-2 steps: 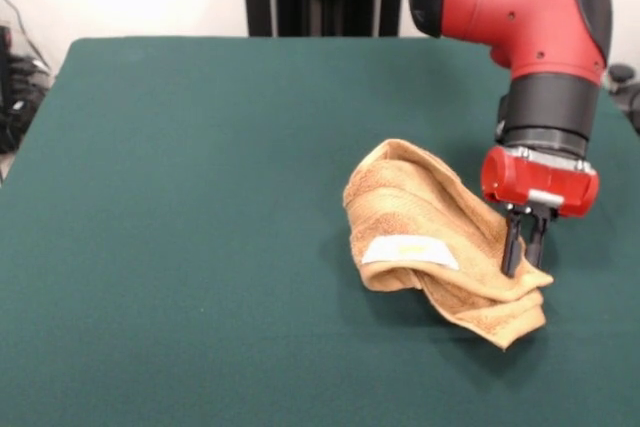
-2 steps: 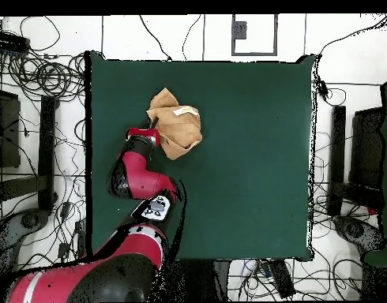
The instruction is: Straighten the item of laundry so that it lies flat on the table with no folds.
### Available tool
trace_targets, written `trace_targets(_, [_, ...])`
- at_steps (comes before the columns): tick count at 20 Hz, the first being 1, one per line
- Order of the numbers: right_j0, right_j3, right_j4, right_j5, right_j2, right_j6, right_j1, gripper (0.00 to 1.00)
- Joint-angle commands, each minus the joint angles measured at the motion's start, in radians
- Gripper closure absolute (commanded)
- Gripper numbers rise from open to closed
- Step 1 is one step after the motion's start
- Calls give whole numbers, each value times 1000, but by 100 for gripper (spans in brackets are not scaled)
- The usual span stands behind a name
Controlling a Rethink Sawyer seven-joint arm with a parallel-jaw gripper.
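Claw [image 1: 524, 244] points down at a slant, its two dark fingers close together with only a slim gap. The tips overlap the towel's [image 1: 430, 232] edge layers in the front view. They look pinched on a fold of cloth there, but whether fabric is truly caught between them or merely behind them I cannot tell for certain. My reading: gripping the towel edge.

Towel sits directly under and beside the claw, bunched. From the claw outward: stacked edge layers just below the tips, ending in a corner that juts past the claw toward the camera in the front view. Next a rolled ridge across the middle. Then the white-yellow tag [image 1: 409, 251] on the side away from the claw, facing up. Beyond that a humped lobe rising toward the far side.

In the overhead view the towel [image 2: 174, 124] is a crumpled lump, touching the claw's red housing [image 2: 143, 135].

Progress, as a judgement: little is done. No part of the towel lies as a single flat layer; several folds are stacked. Still left: draw the layers apart, spread the corners, flatten it.

Tabletop [image 1: 180, 207] around claw and towel is green felt, with plenty of room to spread.

Containers: none seen on the tabletop, so nothing to record inside any.
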Motion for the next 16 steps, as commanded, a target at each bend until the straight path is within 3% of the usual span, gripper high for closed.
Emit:
trace_targets(1, [-73,65,-109,23,183,339,-21,100])
trace_targets(8, [-155,157,-171,-22,253,420,-104,100])
trace_targets(12, [-268,259,-268,18,326,485,-230,100])
trace_targets(16, [-361,297,-313,57,384,508,-295,100])
